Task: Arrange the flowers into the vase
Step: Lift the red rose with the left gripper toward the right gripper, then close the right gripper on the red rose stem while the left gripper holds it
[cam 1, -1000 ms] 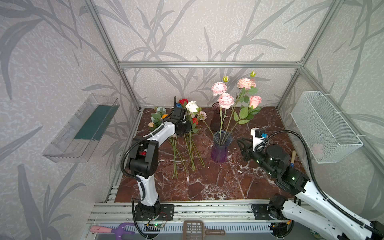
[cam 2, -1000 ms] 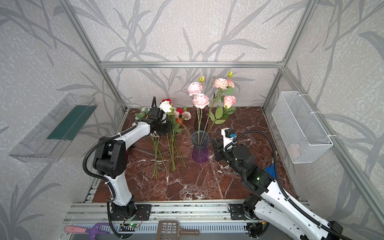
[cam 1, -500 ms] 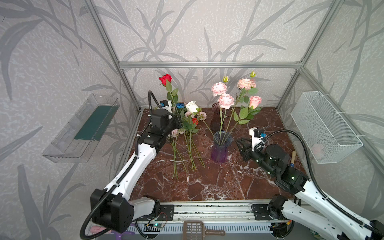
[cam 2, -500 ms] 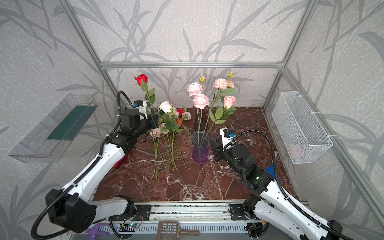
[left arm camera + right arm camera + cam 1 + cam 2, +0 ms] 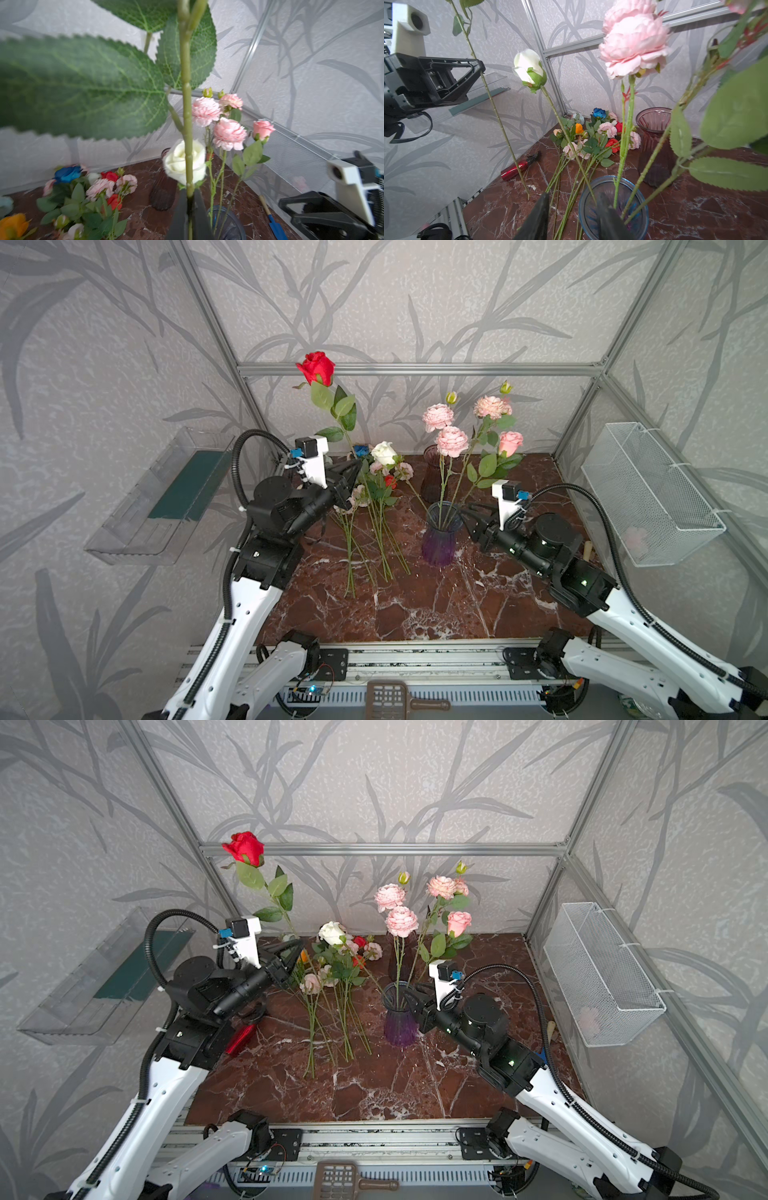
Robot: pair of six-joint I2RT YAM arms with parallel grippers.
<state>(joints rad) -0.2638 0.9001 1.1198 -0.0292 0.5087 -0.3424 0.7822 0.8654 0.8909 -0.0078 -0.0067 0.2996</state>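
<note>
— Red rose (image 5: 316, 366), where?
— Up high, upper left of centre in both top views. Stem near upright, pinched partway up, just below the leaves, in the fully closed left gripper (image 5: 189, 209).
— And the vase (image 5: 436, 547)?
— Centre of the worktop (image 5: 415, 605), holding the pink blooms (image 5: 452, 441). White rose (image 5: 529, 66) leaning left, stem end down at the rim; inside or not, hard to tell.
— Right gripper (image 5: 573, 195)?
— Just right of the vase, jaws parted far wider than the white rose stem between them, clamping nothing.
— Anything else?
— Loose flowers (image 5: 374, 506) lying left of the vase, heads toward the back wall. Dark vase (image 5: 432, 472) behind.
</note>
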